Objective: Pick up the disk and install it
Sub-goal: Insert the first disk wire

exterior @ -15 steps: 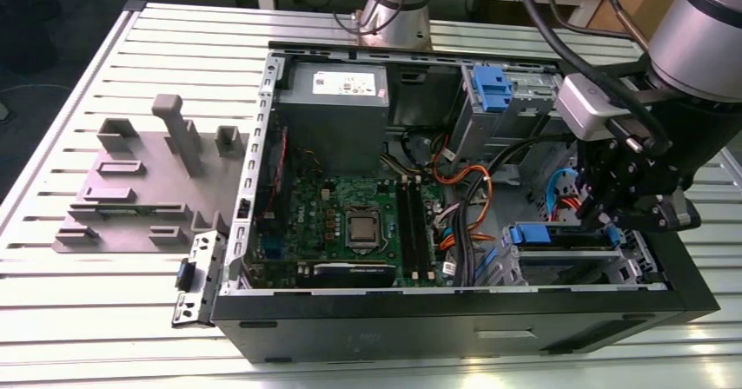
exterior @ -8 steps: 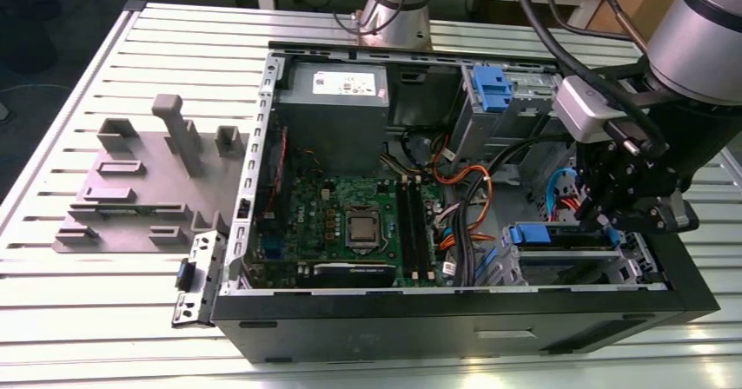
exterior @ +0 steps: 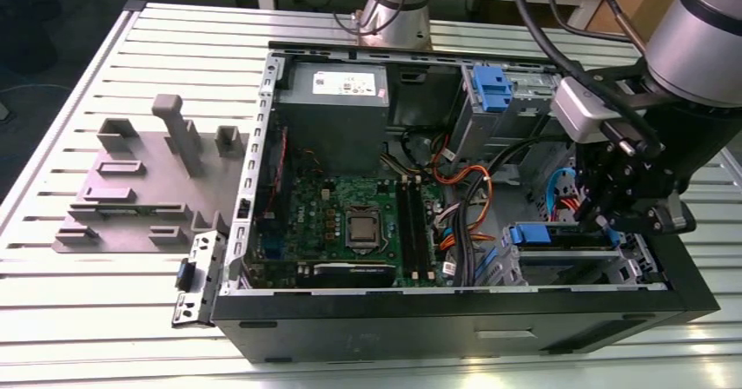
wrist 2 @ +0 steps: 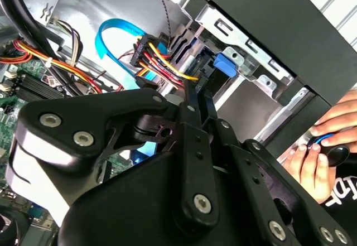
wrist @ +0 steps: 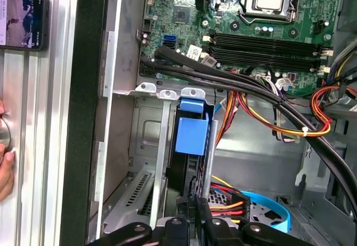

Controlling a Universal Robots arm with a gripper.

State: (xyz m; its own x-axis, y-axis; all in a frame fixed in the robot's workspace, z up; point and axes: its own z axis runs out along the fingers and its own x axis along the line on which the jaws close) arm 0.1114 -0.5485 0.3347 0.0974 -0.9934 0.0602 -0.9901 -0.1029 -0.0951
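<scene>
Item one, the open computer case [exterior: 464, 319], lay on its side on the slatted table [exterior: 69, 259], and I took it as my landmark. Within it, the motherboard [exterior: 347, 220] filled the middle, with the grey power supply box [exterior: 334, 102] at the case's far end. At the near corner of the case sat the drive cage [wrist: 146, 145], and the disk [wrist: 192, 140] stood on edge in that cage, its blue rail tab uppermost, apparently partway seated so the rails could guide it home. My gripper [wrist: 192, 215] sat directly over the disk, its slim fingers [wrist 2: 196, 98] pressed together on the disk's upper edge, pinching it. Bundled power leads [wrist: 262, 117] ran beside the cage. A person's hand [wrist 2: 329, 145] rested outside the case wall.
</scene>
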